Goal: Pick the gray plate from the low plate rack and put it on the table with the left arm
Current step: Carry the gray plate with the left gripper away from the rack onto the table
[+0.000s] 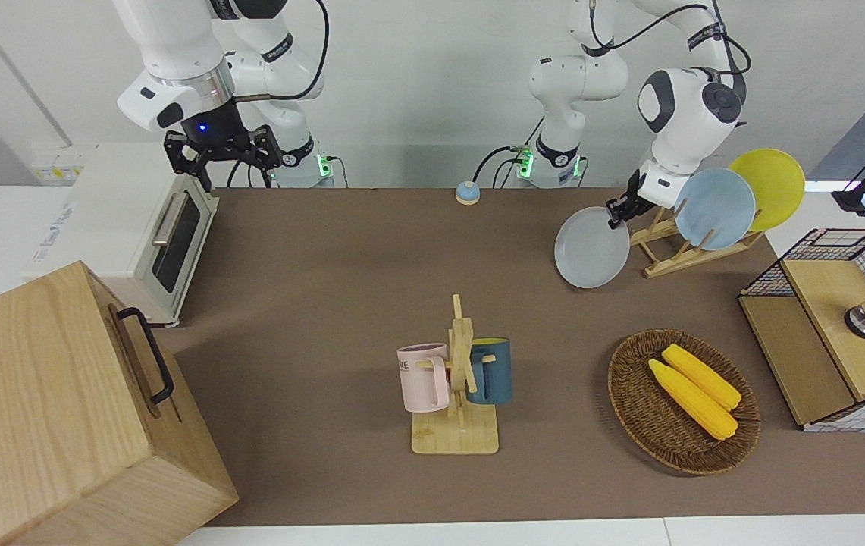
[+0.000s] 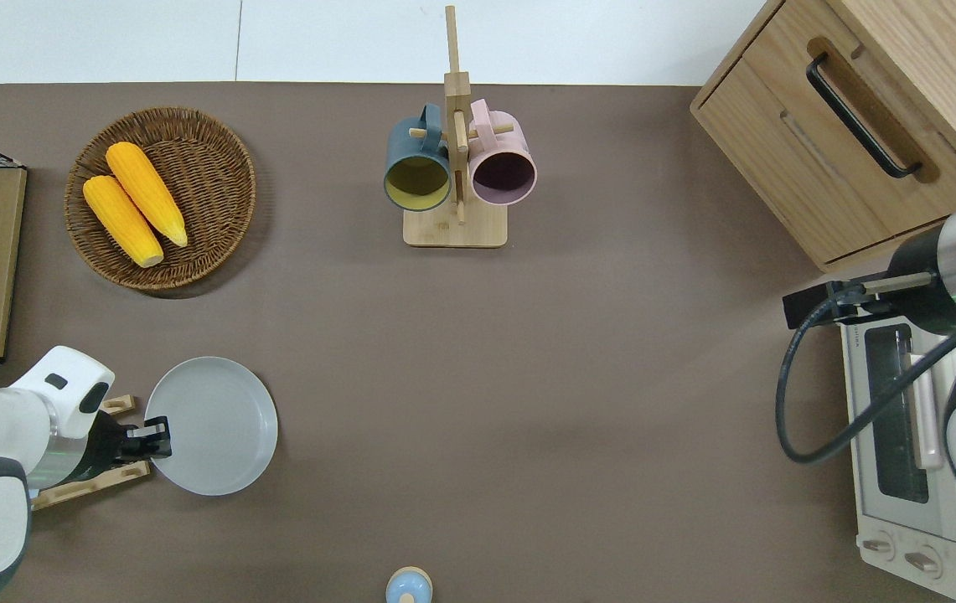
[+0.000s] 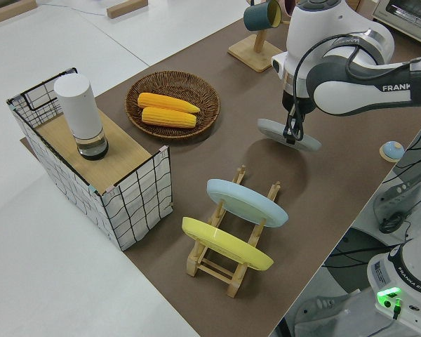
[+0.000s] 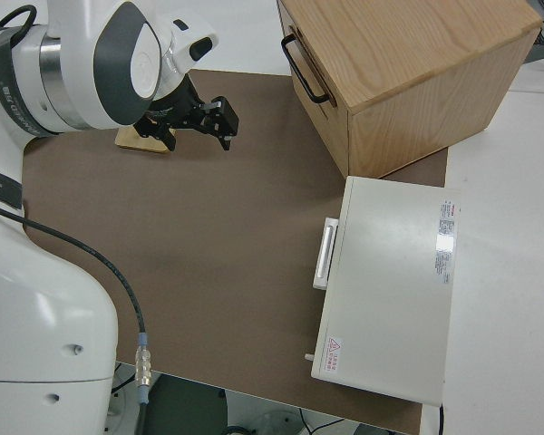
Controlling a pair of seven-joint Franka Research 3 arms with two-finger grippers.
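Gray plate is held in the air by its rim, clear of the low plate rack, over bare surface just beside the rack's end, toward mid-table. Plate face is seen nearly flat in the overhead view, tilted in the front view; in the left side view it hangs roughly level above the surface. Whether its low edge touches the surface can't be told; it looks airborne.

Left gripper is clamped on the plate rim at the plate's 9 o'clock in the overhead view, fingers closed onto the edge. In the front view the grip sits at the plate's 1 o'clock. Left arm is reached down over the rack's end.

Two plates are left slotted in the rack: light blue plate and, farther toward the left arm's end of the surface, yellow plate. Both are leaned on the pegs, as seen in the left side view and.

From the gray plate in the overhead view: wicker basket with two corn cobs at 11 o'clock; mug stand with a dark blue mug and a pink mug at 1 o'clock; small blue bell at 4 o'clock, at the edge nearest the robots.

Right arm is parked; right gripper fingers are spread apart.
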